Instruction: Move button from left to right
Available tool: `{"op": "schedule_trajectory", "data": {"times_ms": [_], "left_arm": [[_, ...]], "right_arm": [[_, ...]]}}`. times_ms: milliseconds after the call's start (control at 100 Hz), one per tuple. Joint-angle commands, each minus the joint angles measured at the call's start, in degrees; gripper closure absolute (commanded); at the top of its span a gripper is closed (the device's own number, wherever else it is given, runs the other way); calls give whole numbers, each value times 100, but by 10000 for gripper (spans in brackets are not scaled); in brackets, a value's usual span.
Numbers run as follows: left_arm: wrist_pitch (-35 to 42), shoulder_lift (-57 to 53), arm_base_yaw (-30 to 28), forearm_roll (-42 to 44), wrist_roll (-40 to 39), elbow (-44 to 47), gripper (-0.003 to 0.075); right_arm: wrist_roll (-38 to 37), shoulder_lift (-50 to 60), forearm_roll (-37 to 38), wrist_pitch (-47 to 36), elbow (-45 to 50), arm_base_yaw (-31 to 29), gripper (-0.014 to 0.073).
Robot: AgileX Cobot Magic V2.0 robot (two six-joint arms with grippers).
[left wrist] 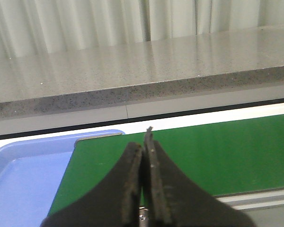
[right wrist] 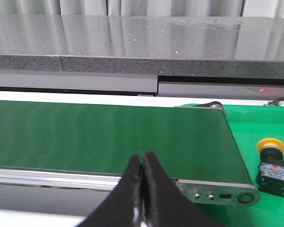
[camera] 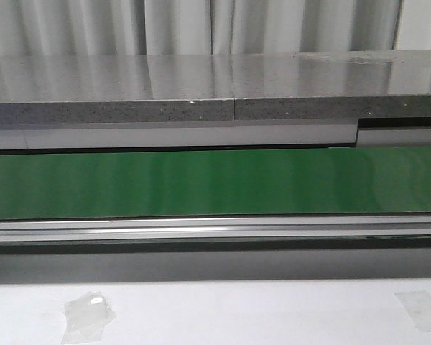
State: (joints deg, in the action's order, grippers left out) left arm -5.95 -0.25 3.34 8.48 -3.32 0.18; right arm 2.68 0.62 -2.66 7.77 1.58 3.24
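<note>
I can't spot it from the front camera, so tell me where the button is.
Only the right wrist view shows the button: it stands upright on a green mat just past the roller end of the green conveyor belt, clear of both tools.

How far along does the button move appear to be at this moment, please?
Possibly done: the button stands on the green mat past the conveyor belt's end, seen only from the right wrist. Nothing is in hand: the left gripper and right gripper are shut, empty. The blue tray looks empty.
</note>
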Motion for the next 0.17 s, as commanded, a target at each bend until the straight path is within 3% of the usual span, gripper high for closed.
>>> {"op": "schedule_trajectory", "data": {"times_ms": [0, 160], "left_arm": [[444, -180, -11, -54, -35, 243, 740], [444, -180, -11, -54, -35, 243, 740]], "right_arm": [[26, 111, -2, -478, -95, -2, 662], [26, 111, -2, -478, -95, -2, 662]]}}
